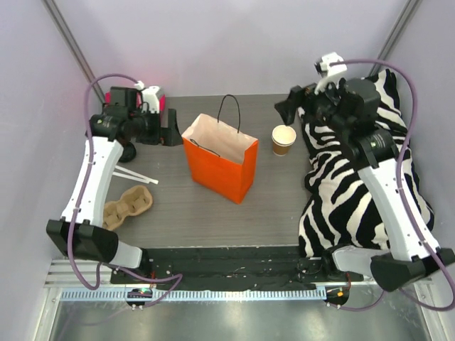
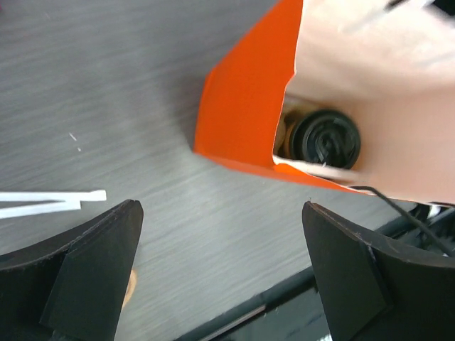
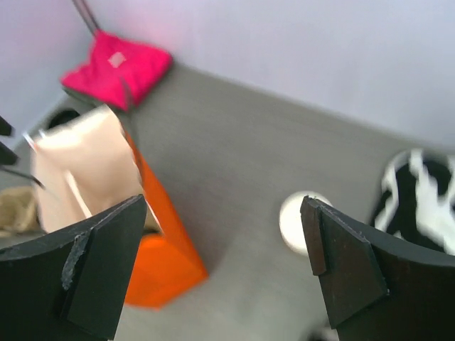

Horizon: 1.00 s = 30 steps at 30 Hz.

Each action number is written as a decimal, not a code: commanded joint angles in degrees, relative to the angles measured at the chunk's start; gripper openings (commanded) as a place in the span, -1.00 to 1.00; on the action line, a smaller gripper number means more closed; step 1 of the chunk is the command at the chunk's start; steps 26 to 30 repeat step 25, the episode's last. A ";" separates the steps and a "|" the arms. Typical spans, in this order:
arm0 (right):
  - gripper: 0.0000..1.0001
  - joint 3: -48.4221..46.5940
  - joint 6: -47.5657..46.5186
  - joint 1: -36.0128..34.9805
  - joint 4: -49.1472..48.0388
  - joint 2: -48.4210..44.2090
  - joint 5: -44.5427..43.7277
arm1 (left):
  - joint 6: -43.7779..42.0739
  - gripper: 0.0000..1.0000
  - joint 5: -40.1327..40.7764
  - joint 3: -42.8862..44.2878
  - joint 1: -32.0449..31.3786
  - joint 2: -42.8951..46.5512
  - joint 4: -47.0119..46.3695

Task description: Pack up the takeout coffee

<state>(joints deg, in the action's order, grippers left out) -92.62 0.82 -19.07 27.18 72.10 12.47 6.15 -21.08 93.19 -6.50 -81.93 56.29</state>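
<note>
While L hand [image 2: 222,238] & R hand [image 3: 224,231] gape wide, cup [image 1: 284,140] stands upright, mouth up.

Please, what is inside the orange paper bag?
Inside the orange paper bag, the left wrist view shows a round black plastic lid deep down, with a tan edge beside it. What is under the lid is covered, so it cannot be seen.

Top view: high, from near edge, looking down on table [image 1: 178,213]. Wrist views: close, oblique; all three share orange bag [image 1: 217,167].
</note>
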 commanded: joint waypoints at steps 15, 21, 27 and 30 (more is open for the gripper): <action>1.00 42.16 1.73 11.60 2.00 -23.13 7.39 | -5.89 0.99 7.55 -20.39 -1.76 6.43 -0.30; 1.00 45.68 0.68 11.60 2.62 -25.69 8.10 | -4.31 0.99 7.28 -24.37 -1.76 8.89 -1.71; 1.00 44.02 0.24 11.60 2.09 -24.90 7.05 | -3.78 0.99 8.42 -22.70 -1.76 8.81 -1.54; 1.00 44.02 0.24 11.60 2.09 -24.90 7.05 | -3.78 0.99 8.42 -22.70 -1.76 8.81 -1.54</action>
